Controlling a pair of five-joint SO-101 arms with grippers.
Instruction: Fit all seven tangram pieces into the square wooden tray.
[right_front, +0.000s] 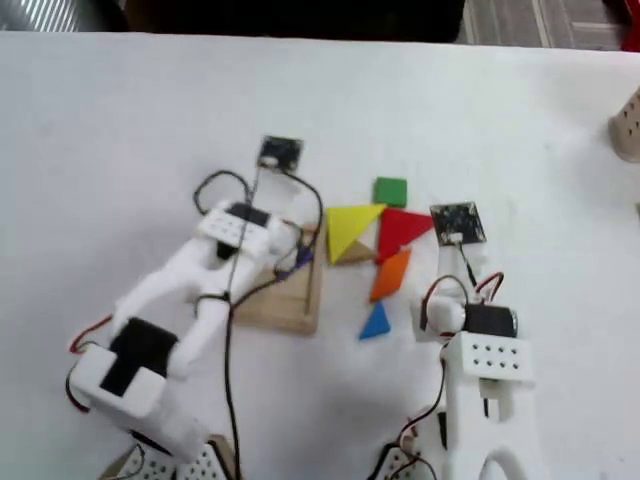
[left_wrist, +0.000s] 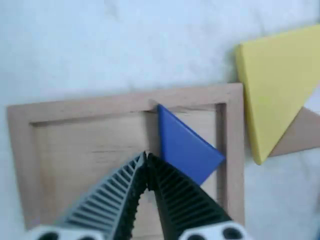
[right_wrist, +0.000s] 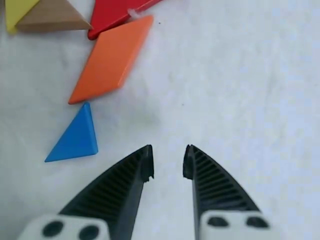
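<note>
As the closed left gripper meets a blue piece in the tray, seemingly seating it, the right gripper hangs open.

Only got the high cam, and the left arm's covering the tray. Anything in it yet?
Observer: Yes, one blue piece lies inside the wooden tray, near the corner by the yellow triangle.
Operator: Held?
Observer: No, the left gripper is shut with nothing between its fingers, tips at the piece's edge.
Operator: Other arm?
Observer: The right gripper is open over bare table, near the small blue triangle.
</note>
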